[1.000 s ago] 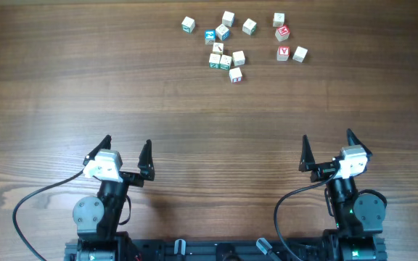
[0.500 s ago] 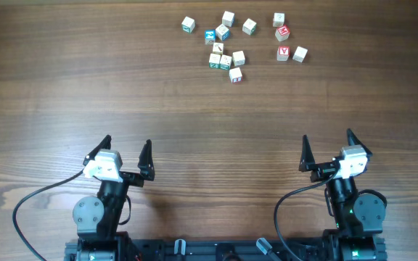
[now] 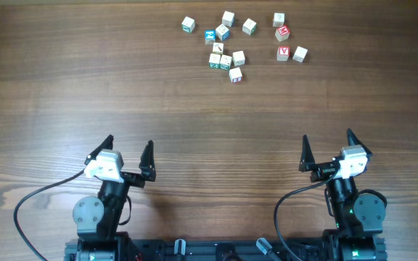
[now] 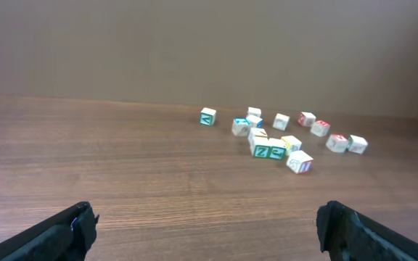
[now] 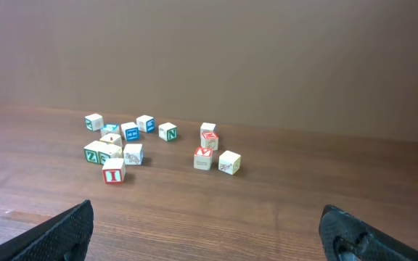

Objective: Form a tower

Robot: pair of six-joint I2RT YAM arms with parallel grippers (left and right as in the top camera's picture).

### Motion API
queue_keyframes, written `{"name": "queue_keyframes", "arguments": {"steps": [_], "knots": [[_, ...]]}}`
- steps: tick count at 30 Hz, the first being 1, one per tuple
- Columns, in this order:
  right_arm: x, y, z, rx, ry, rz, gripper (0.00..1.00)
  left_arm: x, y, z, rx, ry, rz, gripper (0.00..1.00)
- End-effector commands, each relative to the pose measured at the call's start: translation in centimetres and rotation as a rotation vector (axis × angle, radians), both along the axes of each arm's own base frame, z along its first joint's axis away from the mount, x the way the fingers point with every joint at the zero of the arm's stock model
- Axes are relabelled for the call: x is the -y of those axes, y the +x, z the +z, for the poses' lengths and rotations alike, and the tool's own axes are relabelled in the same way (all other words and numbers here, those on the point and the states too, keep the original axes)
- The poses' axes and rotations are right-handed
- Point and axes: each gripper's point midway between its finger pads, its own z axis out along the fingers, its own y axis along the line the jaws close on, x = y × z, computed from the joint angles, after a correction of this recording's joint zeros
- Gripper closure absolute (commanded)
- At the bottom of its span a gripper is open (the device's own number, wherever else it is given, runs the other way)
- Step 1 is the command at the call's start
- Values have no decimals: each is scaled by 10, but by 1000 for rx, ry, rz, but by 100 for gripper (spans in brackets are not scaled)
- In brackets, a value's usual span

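Brown wood-grain tabletop point(image 3: 64, 94) carried a loose cluster of small whitish printed toy cubes point(image 3: 226, 61); no tower stood yet. The left gripper point(image 3: 129, 141) and right gripper point(image 3: 326, 135), jaws spread and empty, sat well short of the cluster. It lay ahead between them, nearer the right gripper.

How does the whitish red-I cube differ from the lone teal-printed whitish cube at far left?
The whitish red-I cube sits nearest the robot, close to other cubes; the whitish teal-printed cube sits farther back, alone. The first's print is red, the second's teal. Both look equal in size and unstacked.
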Motion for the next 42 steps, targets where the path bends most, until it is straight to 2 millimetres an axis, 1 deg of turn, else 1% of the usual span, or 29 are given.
{"name": "queue_keyframes", "arguments": {"steps": [1, 2, 4, 5, 7, 10, 13, 15, 17, 19, 28, 30, 35, 38, 42], "knots": [[-1, -1, 3, 13, 8, 5, 0, 17, -11, -2, -95, -28, -94, 0], [-1, -1, 3, 13, 8, 5, 0, 17, -14, -4, -139, -31, -94, 0], [-1, -1, 3, 13, 8, 5, 0, 16, -16, -1, -191, -34, -90, 0], [-1, -1, 3, 13, 8, 5, 0, 16, -15, 8, -201, -34, -89, 0], [-1, -1, 3, 13, 8, 5, 0, 15, -10, 31, -204, -34, -85, 0], [-1, -1, 3, 13, 8, 5, 0, 15, 4, 61, -243, -36, -85, 0], [-1, -1, 3, 13, 8, 5, 1, 15, 17, 82, -362, -43, -84, 0], [-1, -1, 3, 13, 8, 5, 0, 15, 24, 99, -406, -46, -83, 0], [-1, -1, 3, 13, 8, 5, 0, 15, 27, 113, -433, -49, -87, 0], [-1, -1, 3, 13, 8, 5, 0, 22, 26, 123, -444, -61, -127, 0], [-1, -1, 3, 13, 9, 5, 0, 25, 7, 92, -598, -79, -136, 0], [-1, -1, 3, 13, 9, 5, 0, 25, 7, 88, -622, -81, -135, 0], [-1, -1, 3, 13, 8, 5, 0, 21, 18, 71, -691, -79, -112, 0], [-1, -1, 3, 13, 8, 5, 0, 20, 28, 71, -712, -78, -106, 0], [-1, -1, 3, 13, 8, 5, 0, 17, 48, 92, -692, -70, -91, 0]]}}
